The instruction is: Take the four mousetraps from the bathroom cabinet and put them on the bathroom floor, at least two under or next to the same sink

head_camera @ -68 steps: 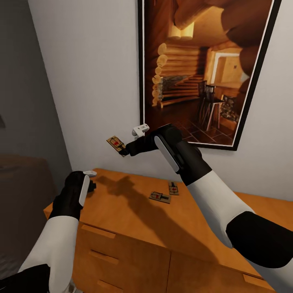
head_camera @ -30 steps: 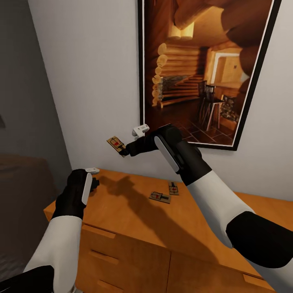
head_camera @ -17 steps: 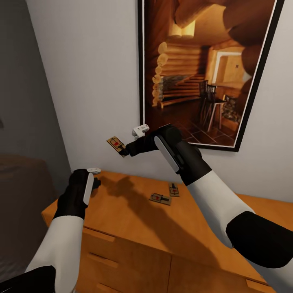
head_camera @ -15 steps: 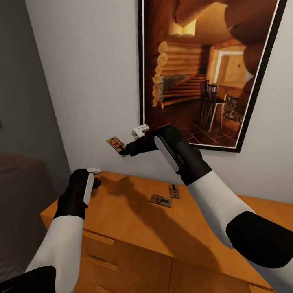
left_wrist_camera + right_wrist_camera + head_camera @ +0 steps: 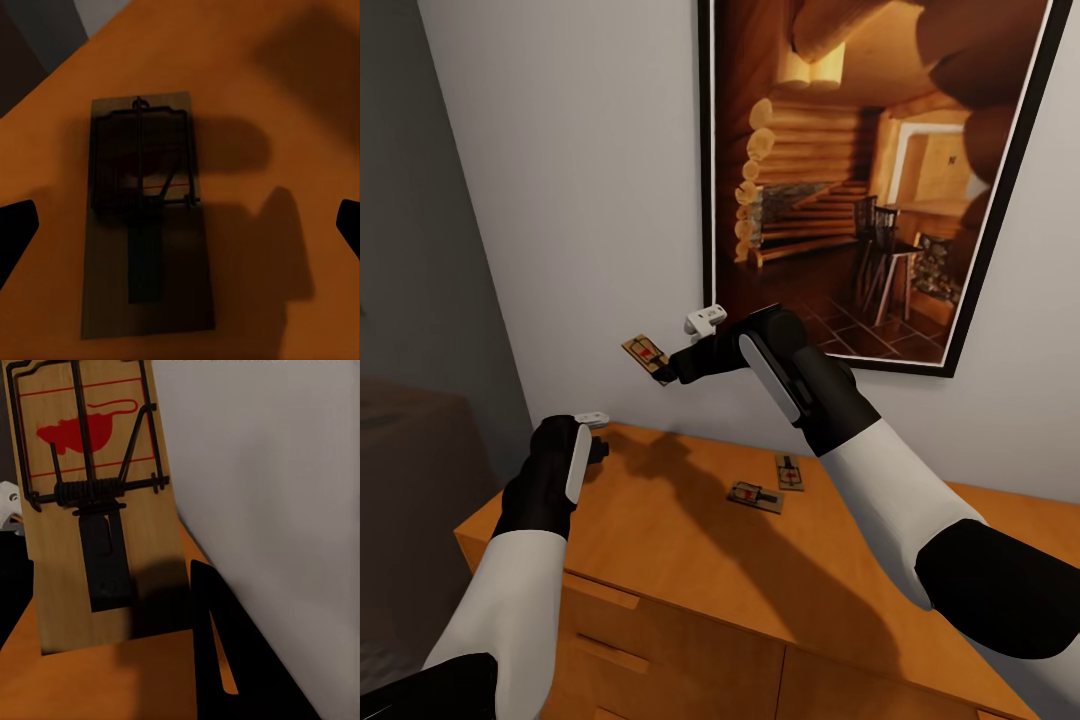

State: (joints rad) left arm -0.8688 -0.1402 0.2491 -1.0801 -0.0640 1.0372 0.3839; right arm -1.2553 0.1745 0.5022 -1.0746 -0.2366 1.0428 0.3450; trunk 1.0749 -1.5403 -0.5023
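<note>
Orange-brown wood across the lower half of the head view: that's the cabinet (image 5: 690, 560), its flat top carrying two mousetraps side by side near the wall. The nearer one (image 5: 754, 495) lies flat with its long axis running roughly across the cabinet top, left to right; the other (image 5: 789, 472) sits just beside it toward the wall, long axis pointing more from front to back. They look close, corner to corner, though I can't tell if they touch.

Up above, the right gripper (image 5: 665, 372) is clamped on a third mousetrap (image 5: 645, 356), held in the air well over the cabinet's left part and in front of the pale wall (image 5: 590, 200). That board tilts, long axis sloping down toward the gripper, red mark facing up and outward. From the right wrist camera the held mousetrap (image 5: 90, 502) stands lengthwise away from the fingers, red mouse print at the far end, dark wire spring across the middle.

Down low, the left gripper (image 5: 596, 447) hangs over the cabinet's left end. Its wrist camera looks straight down on a fourth mousetrap (image 5: 142, 217), flat on the wood in shadow, lying between two dark fingertips (image 5: 15, 232) spread wide apart and touching nothing.

On the wall hangs a black-framed picture (image 5: 860, 180) of a log cabin interior.
</note>
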